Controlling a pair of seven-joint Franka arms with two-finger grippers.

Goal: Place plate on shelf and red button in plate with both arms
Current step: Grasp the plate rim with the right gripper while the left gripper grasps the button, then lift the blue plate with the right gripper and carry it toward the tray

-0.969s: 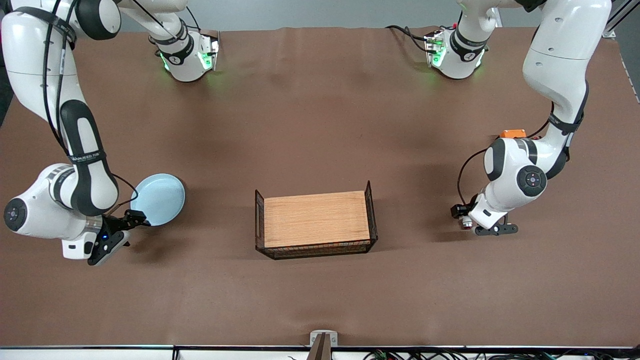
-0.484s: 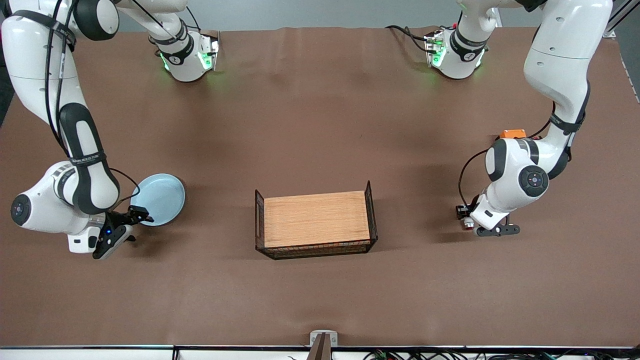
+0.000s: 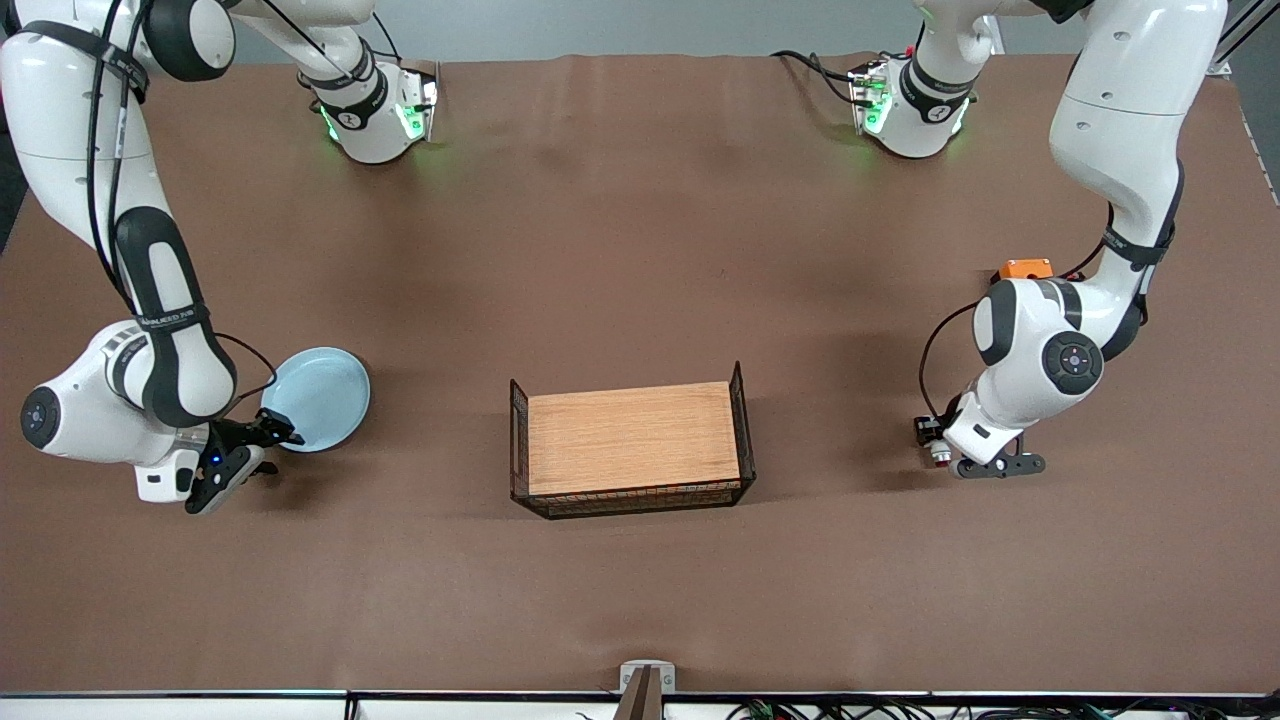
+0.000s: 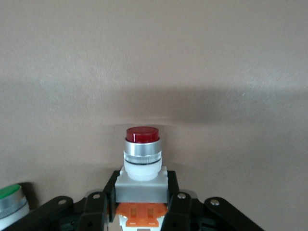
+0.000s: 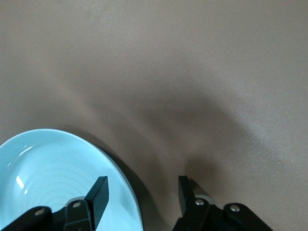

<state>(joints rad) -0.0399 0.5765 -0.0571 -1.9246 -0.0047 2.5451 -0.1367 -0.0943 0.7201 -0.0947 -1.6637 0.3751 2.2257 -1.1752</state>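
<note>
The plate (image 3: 317,398) lies toward the right arm's end of the table, the bent right gripper (image 3: 262,436) at its near rim. The left gripper (image 3: 940,447) hangs low beside the wooden tray (image 3: 632,437).

Left wrist: fingers clamp the red button (image 4: 142,161).

Right wrist: jaws part-open, straddling the plate's (image 5: 48,178) rim.

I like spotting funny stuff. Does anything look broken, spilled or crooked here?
Nothing looks broken or spilled. The plate lies flat with the right tool straddling its rim, open. The left tool grips the red button. The wooden tray sits straight.
</note>
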